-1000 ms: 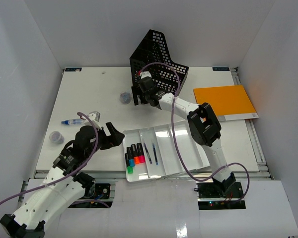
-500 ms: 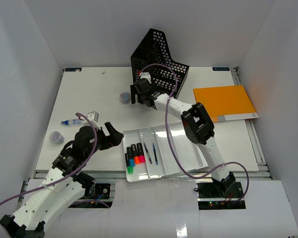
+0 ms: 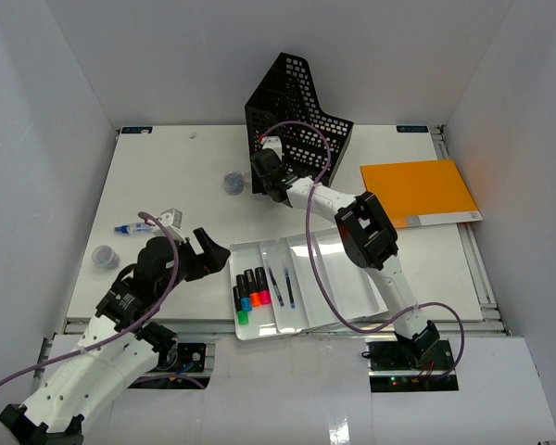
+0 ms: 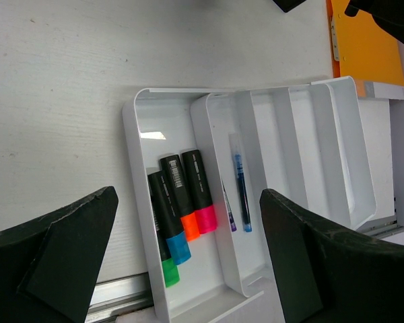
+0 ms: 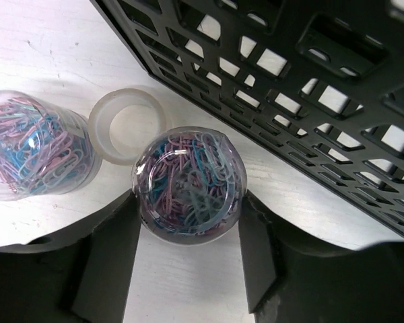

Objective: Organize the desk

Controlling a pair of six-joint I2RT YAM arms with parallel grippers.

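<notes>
Nearer the mesh rack point(image 3: 296, 111) than before, clamps right gripper point(image 5: 186, 222) on the paper-clip jar point(image 5: 187, 178) standing on the desk point(image 3: 167, 185), left gripper point(image 3: 213, 252) agape over the tray point(image 3: 347, 278); next needs a straight lift.

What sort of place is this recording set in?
Probably a lab mock-up of an office: white panels wall the desk, which holds a tray of highlighters, a folder and a clip jar.

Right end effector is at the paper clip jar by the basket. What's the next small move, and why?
Probably lift straight up a little. The fingers of the right end effector press both sides of the paper clip jar, and the tape ring and mesh basket sit close beside it, so sliding sideways risks bumping them.
</notes>
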